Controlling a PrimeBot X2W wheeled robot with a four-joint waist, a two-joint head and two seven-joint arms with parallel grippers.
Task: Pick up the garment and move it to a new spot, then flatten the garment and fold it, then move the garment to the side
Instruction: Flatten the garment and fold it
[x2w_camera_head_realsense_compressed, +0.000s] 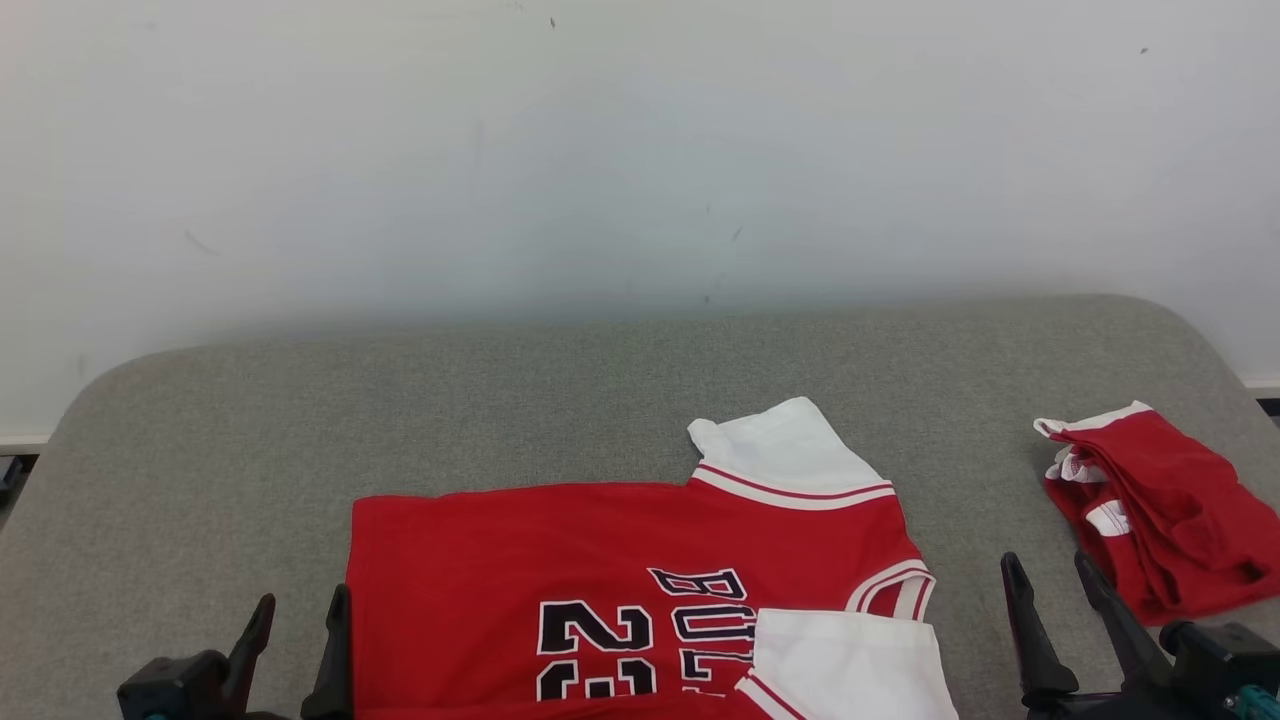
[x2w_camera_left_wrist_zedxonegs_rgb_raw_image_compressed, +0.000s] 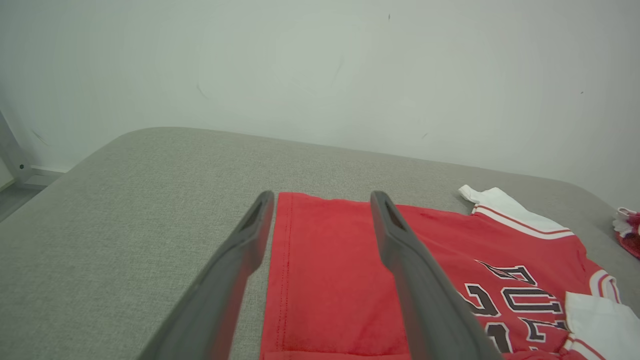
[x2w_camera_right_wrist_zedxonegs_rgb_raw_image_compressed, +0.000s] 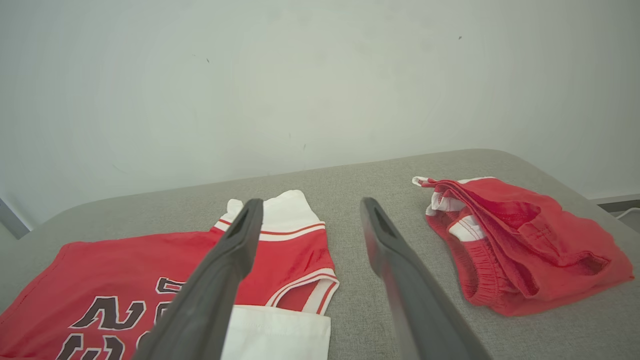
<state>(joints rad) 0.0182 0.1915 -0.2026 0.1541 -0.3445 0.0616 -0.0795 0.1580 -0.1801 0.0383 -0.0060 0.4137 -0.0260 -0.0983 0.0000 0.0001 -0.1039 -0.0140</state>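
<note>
A red jersey garment (x2w_camera_head_realsense_compressed: 560, 560) with white sleeves and black lettering lies spread flat on the grey padded table (x2w_camera_head_realsense_compressed: 500, 400), its hem toward the left. The left wrist view looks along its hem edge (x2w_camera_left_wrist_zedxonegs_rgb_raw_image_compressed: 325, 270); the right wrist view takes in its collar and sleeves (x2w_camera_right_wrist_zedxonegs_rgb_raw_image_compressed: 150, 270). My left gripper (x2w_camera_head_realsense_compressed: 298, 625) stands open at the lower left, just beside the hem, holding nothing. Its fingers (x2w_camera_left_wrist_zedxonegs_rgb_raw_image_compressed: 235, 260) point forward, nearly level. My right gripper (x2w_camera_head_realsense_compressed: 1052, 590) is open at the lower right, right of the collar, empty.
A crumpled pair of red shorts (x2w_camera_head_realsense_compressed: 1160, 510) with white trim lies at the table's right edge, close to my right gripper, also seen in the right wrist view (x2w_camera_right_wrist_zedxonegs_rgb_raw_image_compressed: 520, 240). A white wall (x2w_camera_head_realsense_compressed: 640, 150) rises behind the table. Bare grey padding extends behind and left of the jersey.
</note>
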